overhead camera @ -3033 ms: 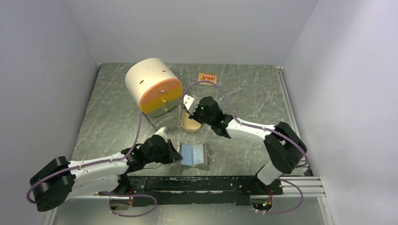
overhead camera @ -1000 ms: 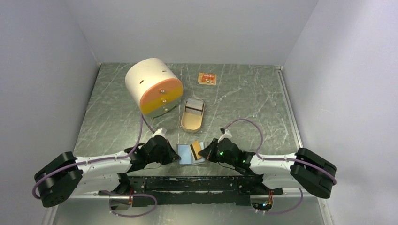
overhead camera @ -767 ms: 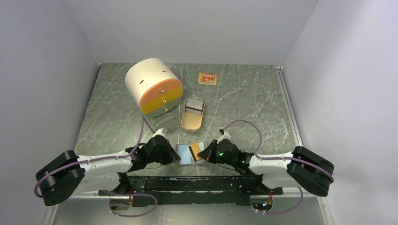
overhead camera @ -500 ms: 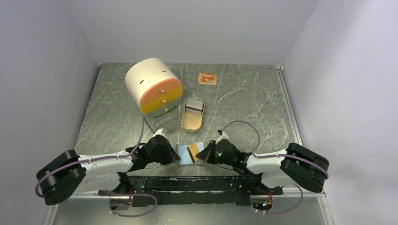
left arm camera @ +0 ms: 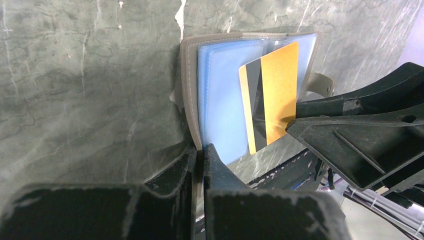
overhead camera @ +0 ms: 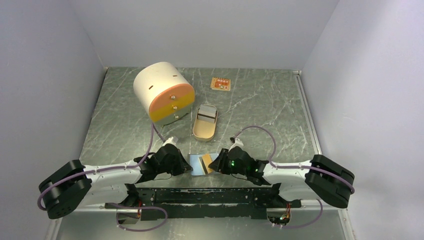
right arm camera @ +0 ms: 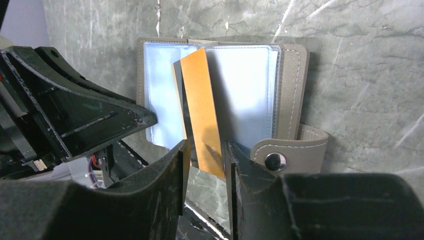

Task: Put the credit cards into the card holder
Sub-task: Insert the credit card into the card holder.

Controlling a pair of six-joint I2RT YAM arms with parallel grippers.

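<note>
The card holder (overhead camera: 198,165) (left arm camera: 220,100) (right arm camera: 245,85) lies open near the front edge, a taupe cover with pale blue sleeves and a snap strap. My left gripper (overhead camera: 188,167) (left arm camera: 201,150) is shut on its left cover edge. A gold-orange credit card (overhead camera: 206,163) (left arm camera: 275,90) (right arm camera: 200,105) with a black stripe leans tilted on the sleeves. My right gripper (overhead camera: 214,164) (right arm camera: 206,150) stands with jaws apart on either side of the card's near end, a gap showing on the left side. A grey-blue card-like piece (overhead camera: 206,113) rests in the tan tin.
A tan oval tin (overhead camera: 202,132) sits behind the holder. A white cylinder with an orange face (overhead camera: 162,92) stands at the back left. A small orange patterned card (overhead camera: 220,83) lies at the back. The black base rail (overhead camera: 210,196) runs just in front of the holder.
My right gripper carried the gold-orange card from the tin onto the open holder, edged left, and its jaws have parted. The left gripper has kept its hold on the cover.
</note>
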